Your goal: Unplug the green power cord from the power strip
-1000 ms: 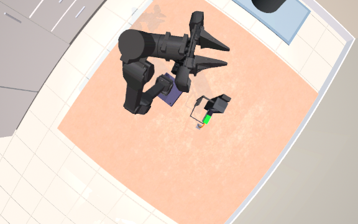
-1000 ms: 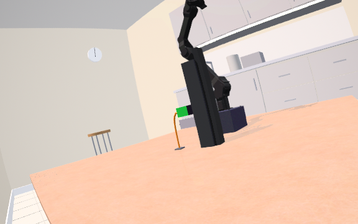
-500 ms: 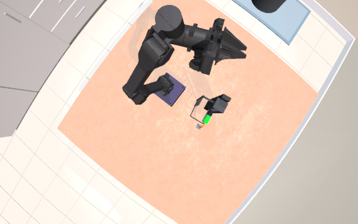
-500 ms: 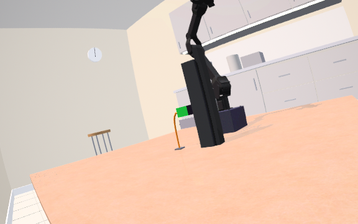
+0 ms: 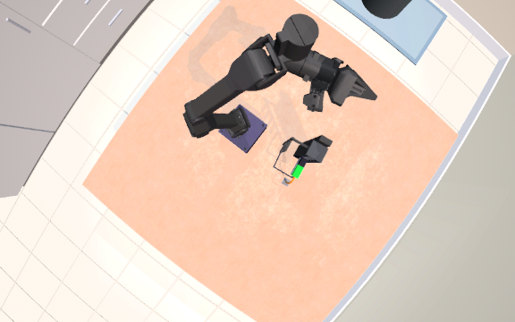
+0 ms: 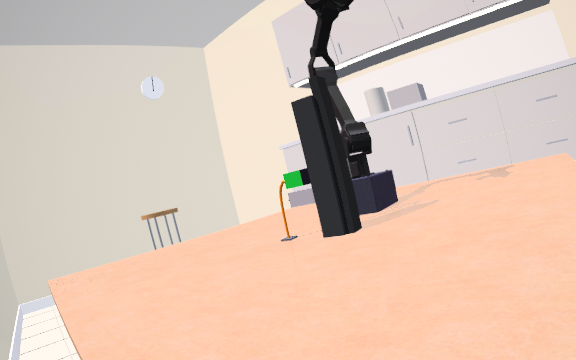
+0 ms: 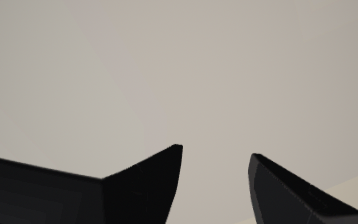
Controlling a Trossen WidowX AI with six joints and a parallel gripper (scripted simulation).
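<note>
The power strip (image 5: 316,149) (image 6: 318,165) stands upright on the table as a tall dark block. The green plug (image 5: 298,171) (image 6: 293,179) sticks out sideways from it, well above the table, its dark front end meeting the strip. Its contacts are hidden. The orange cord (image 6: 282,207) drops from the plug to a small grey plate (image 5: 285,182) (image 6: 289,238) on the table. My gripper (image 5: 375,96) (image 7: 215,158) is partly open and empty, high up and away from the plug, cord and strip. In the exterior view the fingers are not visible.
A thin dark wire frame (image 5: 276,157) stands beside the strip, on the arm base's side. The purple base block (image 5: 256,130) (image 6: 378,192) is near the strip. My arm (image 5: 249,72) (image 6: 324,35) arches high above the table (image 5: 173,197) (image 6: 368,300).
</note>
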